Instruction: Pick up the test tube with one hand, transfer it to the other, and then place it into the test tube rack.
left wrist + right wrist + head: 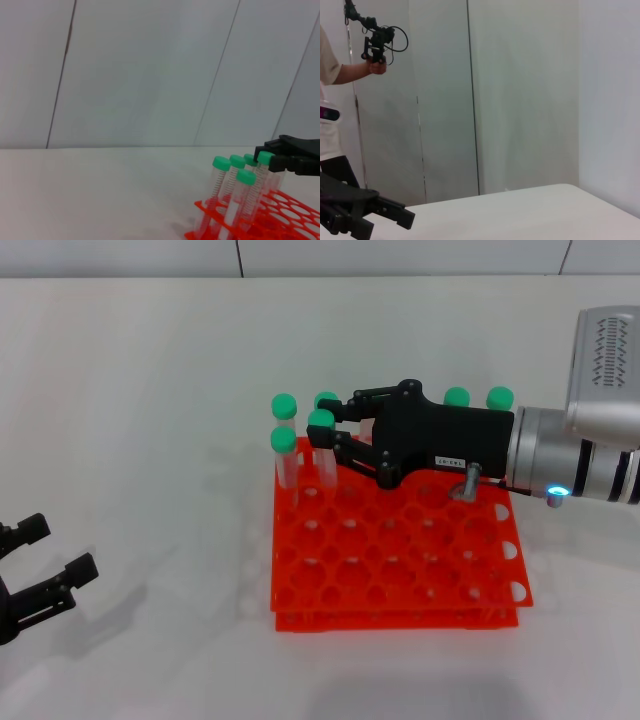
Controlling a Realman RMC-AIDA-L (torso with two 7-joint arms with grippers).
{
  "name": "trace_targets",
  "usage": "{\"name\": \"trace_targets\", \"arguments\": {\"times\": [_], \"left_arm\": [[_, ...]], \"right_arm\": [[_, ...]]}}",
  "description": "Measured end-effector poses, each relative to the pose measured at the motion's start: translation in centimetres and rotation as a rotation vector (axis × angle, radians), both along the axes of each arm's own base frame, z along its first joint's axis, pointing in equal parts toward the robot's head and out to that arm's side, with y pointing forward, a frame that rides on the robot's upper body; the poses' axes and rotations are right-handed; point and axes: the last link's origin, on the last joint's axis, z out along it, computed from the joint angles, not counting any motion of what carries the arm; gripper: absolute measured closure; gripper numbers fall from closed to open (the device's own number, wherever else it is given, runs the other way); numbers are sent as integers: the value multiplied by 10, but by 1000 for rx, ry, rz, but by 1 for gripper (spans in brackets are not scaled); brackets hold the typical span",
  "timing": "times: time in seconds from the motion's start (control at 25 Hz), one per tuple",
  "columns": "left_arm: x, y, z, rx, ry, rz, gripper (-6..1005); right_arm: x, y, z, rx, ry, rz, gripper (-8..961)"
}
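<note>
The right gripper (326, 436) reaches over the back part of the test tube rack (400, 560), and its jaws are clamped on the test tube (322, 448), just under its green cap. That tube stands upright in a hole near the rack's back left corner. Close beside it stand two more tubes (284, 455) with green caps, at the rack's back left corner. One more green cap (326, 400) peeks out behind the gripper's fingers, and two more green caps (478, 397) show over the back of the black gripper body, along the rack's back row. So six green caps can be counted from the head view; the left wrist view shows five of them in a bunch. The rack is orange-red, has two layers and many round holes, and most holes toward the front have nothing in them. It sits on a white surface (150, 420). The left gripper (45, 565) waits low over the surface, well away to the left of the rack, and its jaws are apart with nothing between them.
</note>
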Motion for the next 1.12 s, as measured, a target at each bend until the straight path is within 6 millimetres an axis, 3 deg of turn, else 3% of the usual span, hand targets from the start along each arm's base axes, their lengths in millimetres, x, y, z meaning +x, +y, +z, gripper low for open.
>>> {"name": "trace_targets", "arguments": {"times": [1.12], "left_arm": [[1,3,-1,-10,3,-5,104]], "right_arm": [[-2,0,2,3,26,-7,540]]}}
